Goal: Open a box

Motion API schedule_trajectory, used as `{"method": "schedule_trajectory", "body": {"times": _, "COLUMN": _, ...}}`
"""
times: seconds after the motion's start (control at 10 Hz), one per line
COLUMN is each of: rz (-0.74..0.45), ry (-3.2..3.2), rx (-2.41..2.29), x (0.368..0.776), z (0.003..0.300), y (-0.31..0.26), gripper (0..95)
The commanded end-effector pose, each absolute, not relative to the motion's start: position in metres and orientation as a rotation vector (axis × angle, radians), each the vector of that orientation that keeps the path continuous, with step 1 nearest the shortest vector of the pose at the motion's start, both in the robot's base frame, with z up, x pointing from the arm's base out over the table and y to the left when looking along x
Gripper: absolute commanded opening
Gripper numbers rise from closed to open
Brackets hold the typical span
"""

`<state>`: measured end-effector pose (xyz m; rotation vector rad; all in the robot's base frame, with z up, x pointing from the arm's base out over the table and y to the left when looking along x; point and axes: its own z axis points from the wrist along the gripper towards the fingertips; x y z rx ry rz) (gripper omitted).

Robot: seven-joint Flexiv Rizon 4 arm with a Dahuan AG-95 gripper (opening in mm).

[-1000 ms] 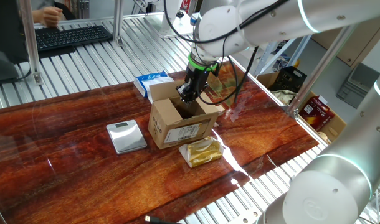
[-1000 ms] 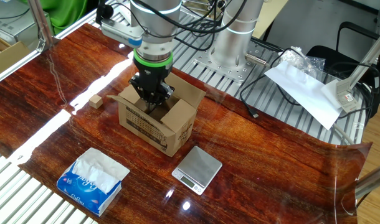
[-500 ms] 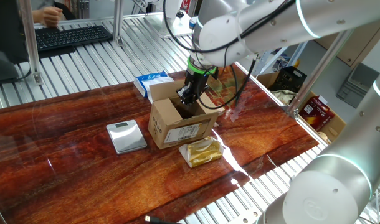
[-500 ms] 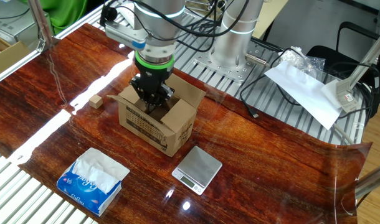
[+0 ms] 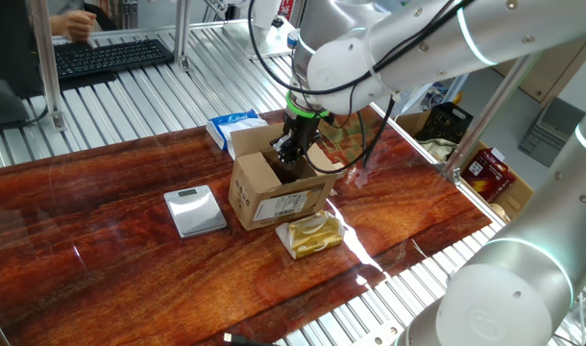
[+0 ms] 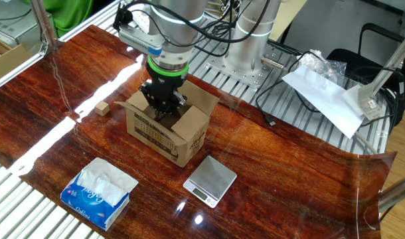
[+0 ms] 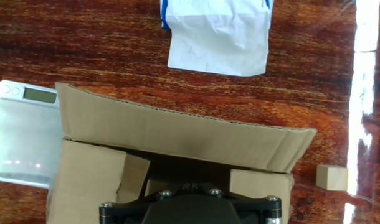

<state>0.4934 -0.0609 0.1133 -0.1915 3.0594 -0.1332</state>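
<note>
The box (image 5: 277, 185) stands near the middle of the table (image 5: 110, 259), short end flaps folded inward, label facing the front edge. The tool (image 6: 161, 106) reaches down into its open top; its fingers are closed. Crowding the box: a small scale (image 5: 194, 210) just beside one side, a yellow packet (image 5: 312, 234) at its base, a blue-and-white tissue packet (image 6: 99, 191) nearby, and a small wooden block (image 6: 101, 108) toward the table's edge

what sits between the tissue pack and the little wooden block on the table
Nothing: in the other fixed view, only bare table lies between the tissue pack and the wooden block. The box stands off to the side of that stretch.
</note>
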Motion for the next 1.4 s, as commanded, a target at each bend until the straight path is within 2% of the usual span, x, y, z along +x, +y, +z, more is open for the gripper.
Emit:
{"method": "schedule_trajectory", "body": {"times": 0.1, "rz": -0.152, "ry": 3.055, "rx": -0.18, "x": 0.4936, "z": 0.1129, "y": -0.062, "gripper": 0.0}}
{"method": "schedule_trajectory", "body": {"times": 0.7, "rz": -0.067, "ry": 3.071, "rx": -0.14, "x": 0.4932, "z": 0.1102, "y": -0.0625, "gripper": 0.0}}
{"method": "schedule_trajectory", "body": {"times": 1.4, "rz": -0.064, "ry": 3.089, "rx": 0.11, "x": 0.4932, "z": 0.1102, "y": -0.0625, "gripper": 0.0}}
